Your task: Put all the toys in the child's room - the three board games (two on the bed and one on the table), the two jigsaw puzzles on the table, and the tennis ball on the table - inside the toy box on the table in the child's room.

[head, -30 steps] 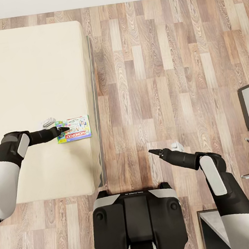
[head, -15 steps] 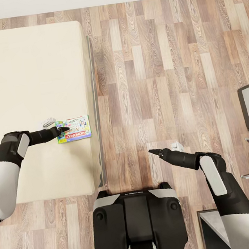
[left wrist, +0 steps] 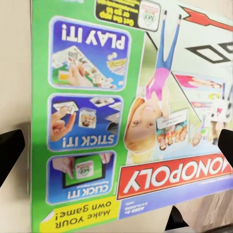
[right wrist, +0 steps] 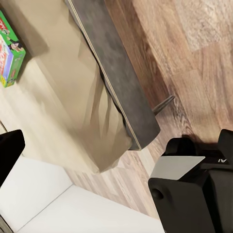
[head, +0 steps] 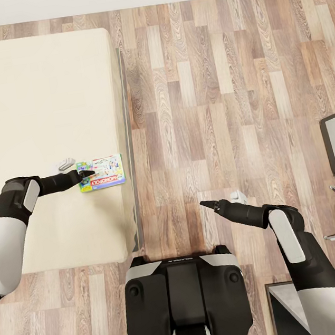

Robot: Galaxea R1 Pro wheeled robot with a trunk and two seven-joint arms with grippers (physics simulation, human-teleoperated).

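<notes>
One left gripper (head: 86,174) at board game (head: 102,172).

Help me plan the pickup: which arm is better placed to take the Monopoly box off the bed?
Left. Its gripper is at the Monopoly box on the bed; the right gripper hangs over the floor.

My upper arms are smooth white shells; past each elbow a grey panel gives way to slim black forearms tapering to a dark left pincer (head: 87,174) and right pincer (head: 205,204). A small white fitting sits beside each wrist. My trunk (head: 186,298) is glossy black with grey shoulder plates and faint lettering.
</notes>
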